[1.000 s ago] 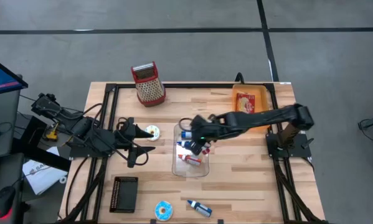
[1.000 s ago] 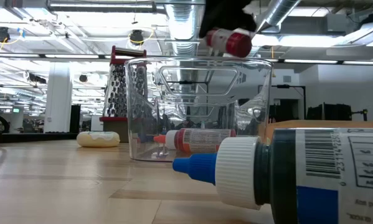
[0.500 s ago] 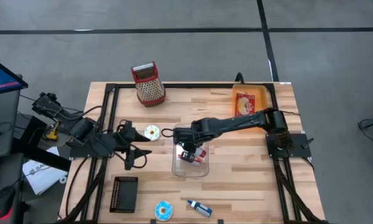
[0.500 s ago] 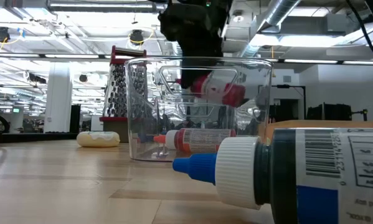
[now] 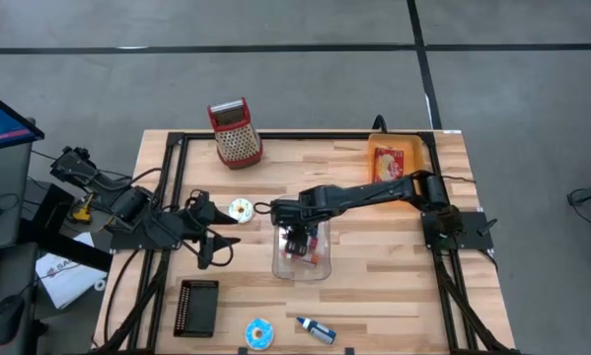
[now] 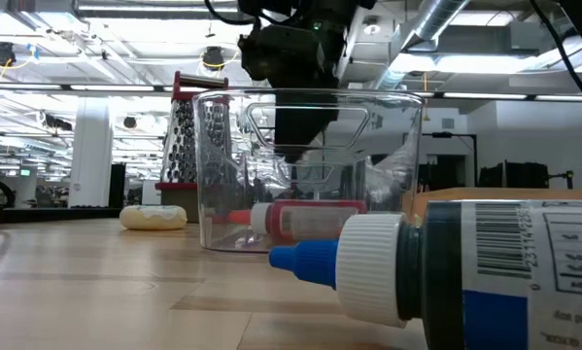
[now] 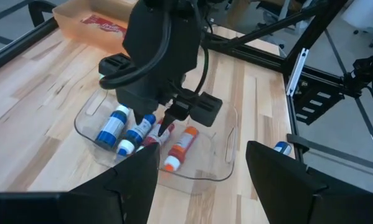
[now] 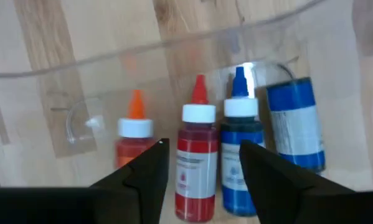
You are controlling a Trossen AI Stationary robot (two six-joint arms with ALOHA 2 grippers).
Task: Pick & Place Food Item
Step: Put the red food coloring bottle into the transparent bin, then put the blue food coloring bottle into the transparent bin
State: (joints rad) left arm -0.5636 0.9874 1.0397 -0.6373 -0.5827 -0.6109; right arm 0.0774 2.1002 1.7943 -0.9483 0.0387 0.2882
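Red bottle [image 8: 195, 163] is laid flat in clear container [image 5: 302, 264], betw. orange and blue ones. Right gripper [image 8: 202, 168] is held just above it — fingers parted, nothing gripped, prob. just released.

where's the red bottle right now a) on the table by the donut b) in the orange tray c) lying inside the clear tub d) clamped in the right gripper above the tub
c: the red bottle lies in the clear tub between the orange bottle and a blue bottle, with the right gripper open just above it.
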